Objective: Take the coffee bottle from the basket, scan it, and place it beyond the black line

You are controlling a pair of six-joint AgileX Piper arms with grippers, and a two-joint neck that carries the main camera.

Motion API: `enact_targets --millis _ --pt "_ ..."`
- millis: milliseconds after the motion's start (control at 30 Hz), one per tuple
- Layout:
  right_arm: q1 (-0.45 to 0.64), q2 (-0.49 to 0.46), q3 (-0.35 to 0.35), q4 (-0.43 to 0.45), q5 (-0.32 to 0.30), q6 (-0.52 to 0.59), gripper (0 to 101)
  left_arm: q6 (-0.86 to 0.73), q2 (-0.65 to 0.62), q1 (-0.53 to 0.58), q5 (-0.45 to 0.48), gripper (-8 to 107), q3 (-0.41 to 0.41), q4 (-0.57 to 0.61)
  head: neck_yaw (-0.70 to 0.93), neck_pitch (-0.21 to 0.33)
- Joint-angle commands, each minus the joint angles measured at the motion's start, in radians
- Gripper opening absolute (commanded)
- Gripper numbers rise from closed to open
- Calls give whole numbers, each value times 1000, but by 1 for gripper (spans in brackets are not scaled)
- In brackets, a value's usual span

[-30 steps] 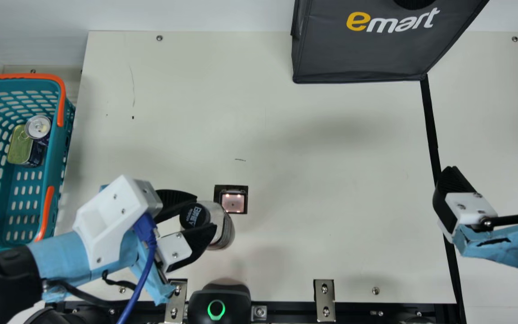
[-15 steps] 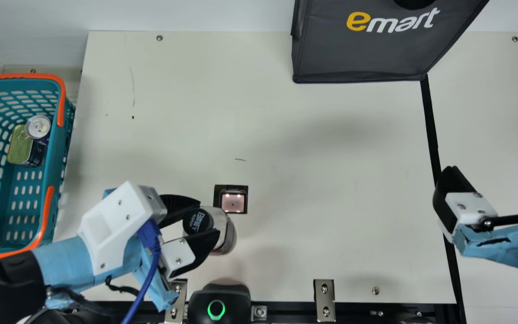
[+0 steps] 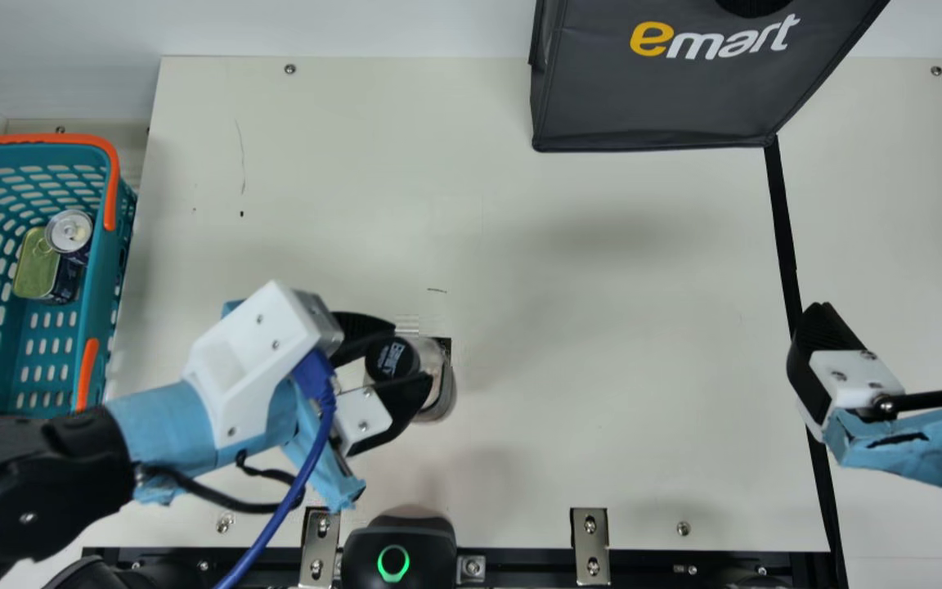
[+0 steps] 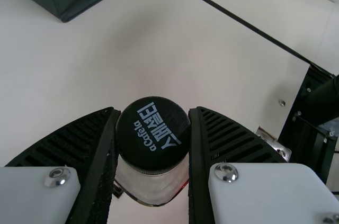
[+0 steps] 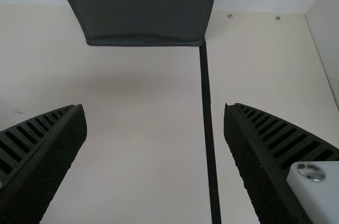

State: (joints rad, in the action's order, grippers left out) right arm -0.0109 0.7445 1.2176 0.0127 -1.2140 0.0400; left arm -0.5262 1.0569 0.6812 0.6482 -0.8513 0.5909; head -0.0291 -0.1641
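Note:
In the main view my left gripper [image 3: 410, 353] is shut on the coffee bottle [image 3: 440, 384], black cap towards the camera, over the scanner window [image 3: 446, 345], which it mostly covers. The left wrist view has the bottle's cap [image 4: 152, 135] between the ribbed fingers of my left gripper [image 4: 152, 123]. My right gripper [image 3: 894, 321] stands open at the right, by the black line [image 3: 783, 237]; in the right wrist view nothing is between the fingers of my right gripper [image 5: 154, 115], and the line [image 5: 208, 113] runs below them. The basket [image 3: 91, 278] is at the far left.
Inside the basket are a can [image 3: 69, 231] and a flat tin [image 3: 34, 266]. A dark bag [image 3: 651, 98] stands at the back, its corner at the line's far end. A black device with a green ring [image 3: 397, 556] sits at the front edge.
My left gripper, holding the bottle, first drew slightly towards the front edge, then moved right and away from that edge, bringing the bottle over the scanner window. The right arm has kept still.

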Motion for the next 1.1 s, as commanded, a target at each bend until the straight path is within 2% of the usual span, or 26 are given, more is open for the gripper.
enact_targets --millis 0,633,1067 --pt "0 0 0 0 0 0 91 -23 35 -5 -9 10 -17 15 2 26" --pt "0 0 0 0 0 0 91 -220 325 -14 -136 10 -199 145 2 26" --pt "0 0 0 0 0 0 91 -303 448 3 -143 10 -282 173 2 26"
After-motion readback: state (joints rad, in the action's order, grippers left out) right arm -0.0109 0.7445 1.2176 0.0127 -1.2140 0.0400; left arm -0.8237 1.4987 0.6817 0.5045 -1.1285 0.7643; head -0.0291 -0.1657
